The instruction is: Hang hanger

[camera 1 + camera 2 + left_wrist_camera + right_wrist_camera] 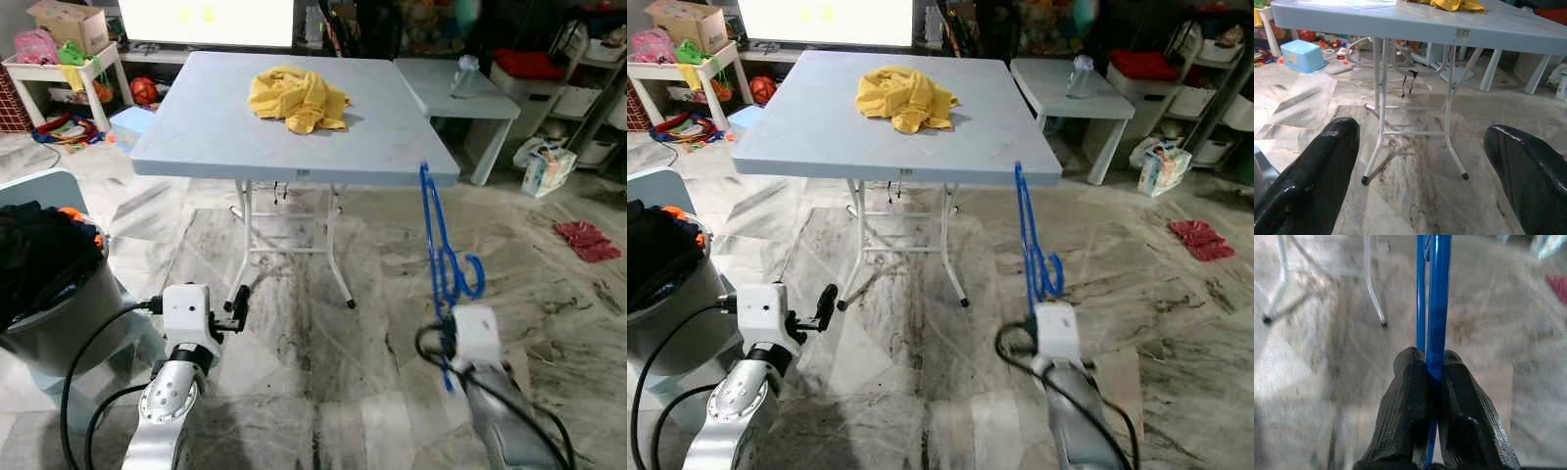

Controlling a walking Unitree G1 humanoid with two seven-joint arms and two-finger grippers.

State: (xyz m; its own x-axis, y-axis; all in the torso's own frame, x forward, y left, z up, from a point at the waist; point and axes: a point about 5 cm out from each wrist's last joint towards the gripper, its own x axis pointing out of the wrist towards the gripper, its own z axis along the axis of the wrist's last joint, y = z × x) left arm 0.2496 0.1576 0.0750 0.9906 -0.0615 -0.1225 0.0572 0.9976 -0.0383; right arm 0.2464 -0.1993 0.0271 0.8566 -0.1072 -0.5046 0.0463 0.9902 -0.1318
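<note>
A blue plastic hanger (441,250) stands nearly upright in front of the table's near right corner, its hook curling at the right. My right gripper (1434,363) is shut on the hanger's (1438,293) blue bars, low on the right. On the light blue folding table (235,147) lies a crumpled yellow shirt (297,98). My left gripper (238,299) is open low on the left, short of the table's legs (1382,122), with nothing between its fingers (1317,176).
A grey basket (49,294) of dark clothes stands at my left. A white side table (460,88) stands behind the folding table on the right. A red cloth (586,238) lies on the marble floor at right. Toys and shelves crowd the back left.
</note>
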